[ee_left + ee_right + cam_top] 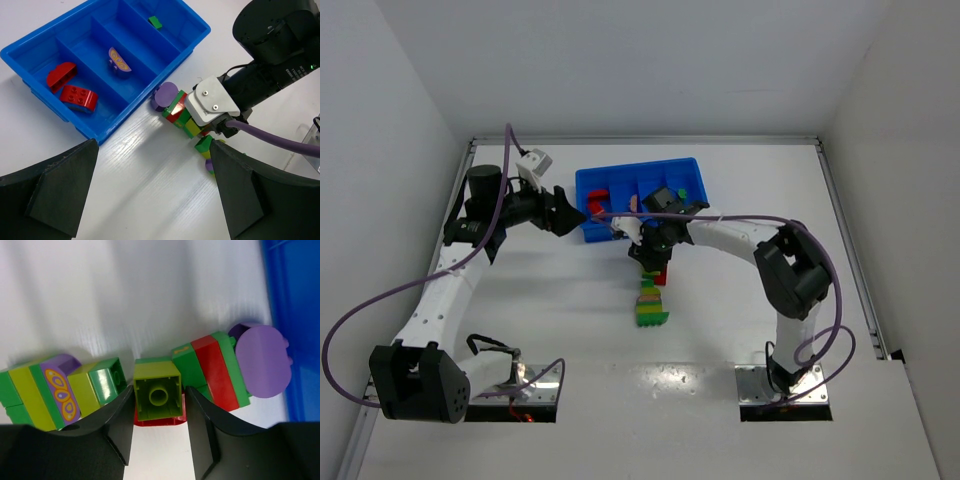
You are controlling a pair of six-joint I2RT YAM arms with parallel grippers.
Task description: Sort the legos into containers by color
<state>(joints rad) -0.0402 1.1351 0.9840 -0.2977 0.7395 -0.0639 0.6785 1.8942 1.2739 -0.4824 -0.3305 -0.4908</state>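
Note:
The blue tray (688,172) stands at the back centre. In the left wrist view its compartments (30,55) hold two red bricks (79,96), a purple piece (119,61) and a small green brick (155,21). A mixed chain of stacked legos (650,300) lies on the table in front of the tray. My right gripper (159,410) is down on this chain, shut on a yellow-green brick (156,387) that sits on a red one (157,419). Green, red and purple pieces (212,370) lie right of it, and a green, yellow-green and purple stack (45,390) lies left. My left gripper (155,200) is open and empty, above the table by the tray's near-left corner.
White walls enclose the table on three sides. The right arm's wrist and purple cable (270,135) cross just above the lego chain. The tray wall (295,330) is close to the right of the right gripper.

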